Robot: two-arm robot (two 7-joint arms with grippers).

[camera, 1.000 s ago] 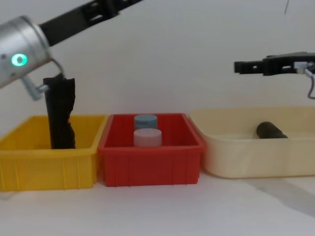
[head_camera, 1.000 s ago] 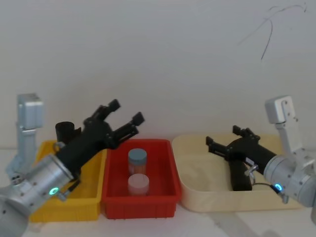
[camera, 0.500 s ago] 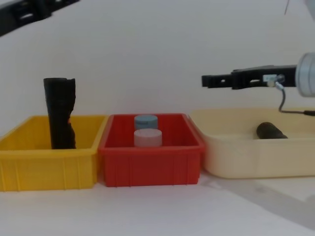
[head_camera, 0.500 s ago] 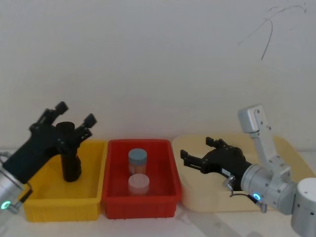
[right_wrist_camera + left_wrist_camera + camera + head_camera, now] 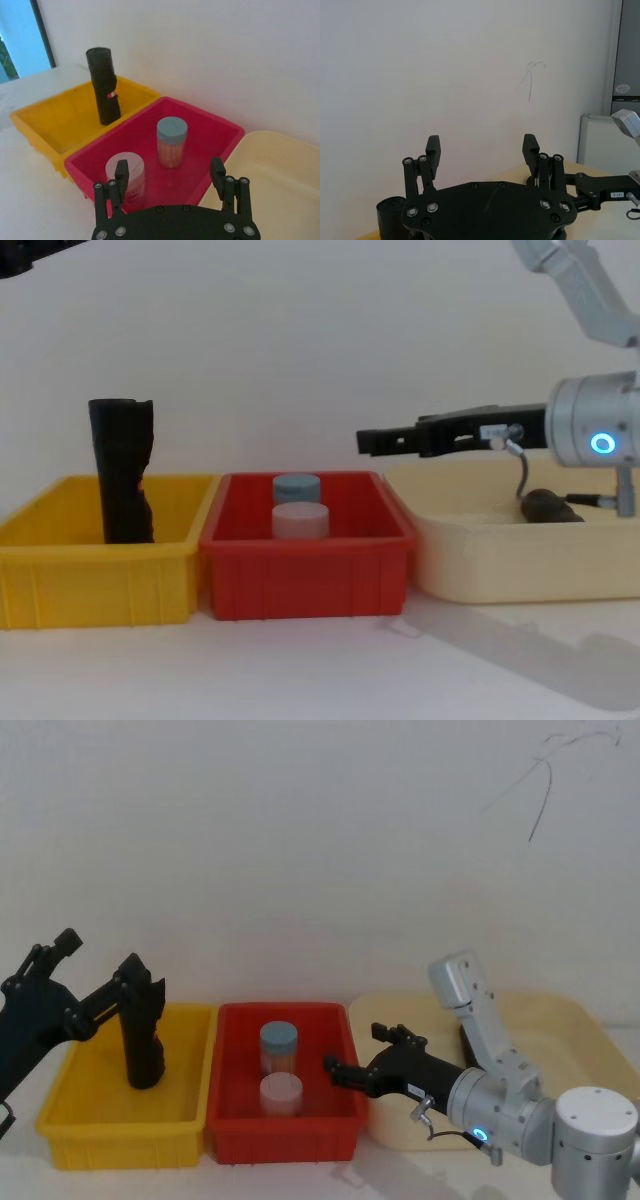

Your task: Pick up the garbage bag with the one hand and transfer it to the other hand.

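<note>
The garbage bag [image 5: 143, 1040] is a black roll standing upright at the back of the yellow bin [image 5: 120, 1145]. In the right wrist view the garbage bag [image 5: 104, 87] shows a small red-and-white label at mid-height. My left gripper [image 5: 97, 960] is open, raised beside the roll's top and holding nothing; in its wrist view the left gripper [image 5: 481, 147] points at the wall with the roll's top [image 5: 390, 210] low to one side. My right gripper [image 5: 358, 1055] is open and empty, reaching level over the red bin's right rim, as the chest view [image 5: 365, 440] shows from the side.
The red bin [image 5: 305, 580] in the middle holds a blue-lidded jar [image 5: 279, 1045] and a white-lidded jar [image 5: 281, 1092]. A cream tray [image 5: 520, 560] on the right holds another black roll [image 5: 548, 506] lying down. A white wall stands close behind.
My left arm has drawn back to the left, from over the red bin to beside the roll. My right gripper has slid left from above the cream tray to the red bin's rim.
</note>
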